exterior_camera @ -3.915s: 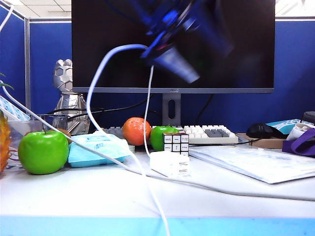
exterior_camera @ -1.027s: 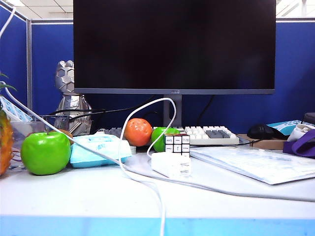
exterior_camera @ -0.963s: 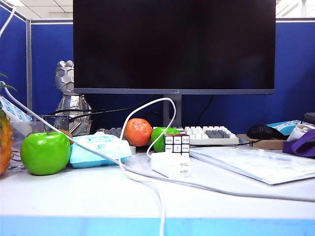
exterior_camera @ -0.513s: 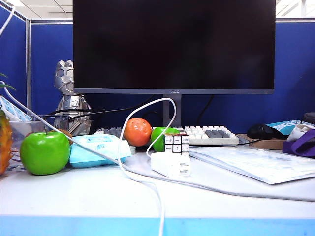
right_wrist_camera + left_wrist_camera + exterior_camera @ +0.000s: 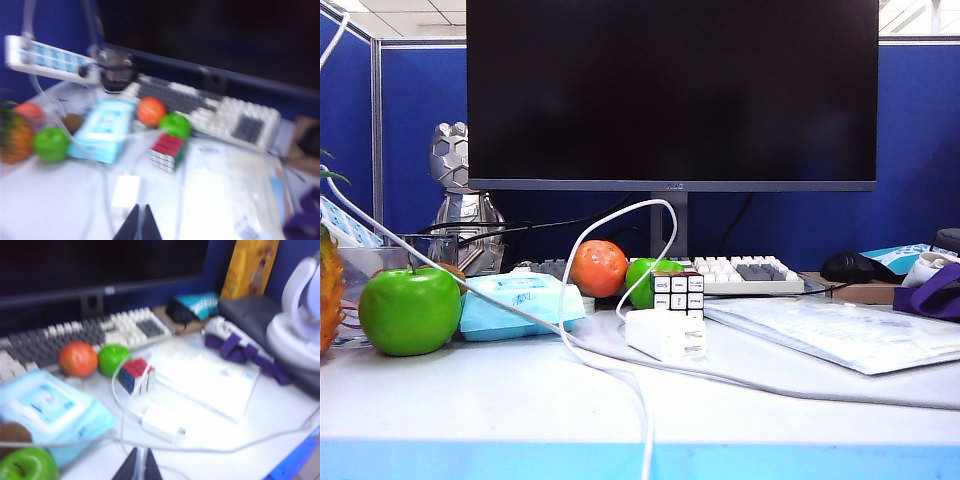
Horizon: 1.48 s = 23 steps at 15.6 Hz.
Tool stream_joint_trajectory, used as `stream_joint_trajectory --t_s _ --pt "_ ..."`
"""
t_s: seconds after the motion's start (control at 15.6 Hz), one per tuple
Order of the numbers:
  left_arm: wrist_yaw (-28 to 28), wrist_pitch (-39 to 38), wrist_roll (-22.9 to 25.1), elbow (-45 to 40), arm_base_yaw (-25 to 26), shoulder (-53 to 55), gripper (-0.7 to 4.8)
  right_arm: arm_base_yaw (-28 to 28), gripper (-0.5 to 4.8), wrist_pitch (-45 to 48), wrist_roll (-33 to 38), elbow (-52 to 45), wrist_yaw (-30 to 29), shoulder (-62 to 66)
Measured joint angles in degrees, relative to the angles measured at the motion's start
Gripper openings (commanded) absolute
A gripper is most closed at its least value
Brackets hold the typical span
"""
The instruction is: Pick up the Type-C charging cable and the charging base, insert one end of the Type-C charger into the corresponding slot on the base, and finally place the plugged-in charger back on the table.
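The charging base (image 5: 666,335) lies flat on the table (image 5: 520,400), the Type-C charging cable (image 5: 620,225) arching up from it, then trailing over the front edge. Both grippers hang well above it, empty: left gripper (image 5: 139,466) with jaws pressed together, right gripper (image 5: 138,223) likewise. The base sits just beside the puzzle cube (image 5: 678,290).

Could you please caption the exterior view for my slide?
Charging base rests on the table with the Type-C charging cable looping above; no grippers visible.
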Motion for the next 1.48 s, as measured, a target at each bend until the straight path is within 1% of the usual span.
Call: stream_joint_trajectory --t_s 0.13,0.26,0.45,0.71,0.9,1.09,1.16,1.22,1.28,1.41,1.48 --pt "0.09 4.55 -0.02 -6.05 0.00 -0.07 0.15 0.00 -0.05 0.83 2.40 -11.08 2.19 -5.07" --pt "1.57 6.62 -0.07 -10.62 0.00 0.11 0.16 0.00 -0.05 0.55 2.95 -20.26 4.33 -8.50" --pt "3.26 8.20 -1.60 -14.78 0.00 0.20 0.17 0.00 -0.05 1.66 3.17 -27.69 4.94 -10.43" --pt "3.50 9.22 -2.62 -14.93 0.00 0.13 0.16 0.00 -0.05 4.94 3.17 -28.17 4.68 -10.40" --pt "0.94 9.55 -2.32 -14.99 0.02 0.74 0.16 0.00 -0.05 4.94 3.19 -28.20 4.52 -10.34" --pt "0.85 16.68 0.81 -17.38 0.02 0.70 0.16 0.00 -0.05 4.92 3.19 -28.20 4.52 -10.34" --pt "0.35 19.41 1.20 -18.93 0.02 0.31 0.16 0.00 -0.05 4.92 3.19 -28.20 4.52 -10.34" --pt "-2.80 20.76 1.49 -22.40 1.46 -3.65 0.17 0.00 -0.05 4.92 3.19 -28.20 4.52 -10.36" --pt "-3.28 21.05 1.44 -23.96 3.45 -5.27 0.17 0.00 -0.05 4.92 3.19 -28.20 4.52 -10.38" --pt "-3.98 20.09 1.29 -30.88 13.11 -14.73 0.16 0.00 -0.05 4.92 3.19 -28.20 4.52 -10.38" --pt "-3.41 20.48 1.29 -31.69 15.61 -17.16 0.16 0.00 -0.05 4.92 3.19 -28.20 4.52 -10.38"
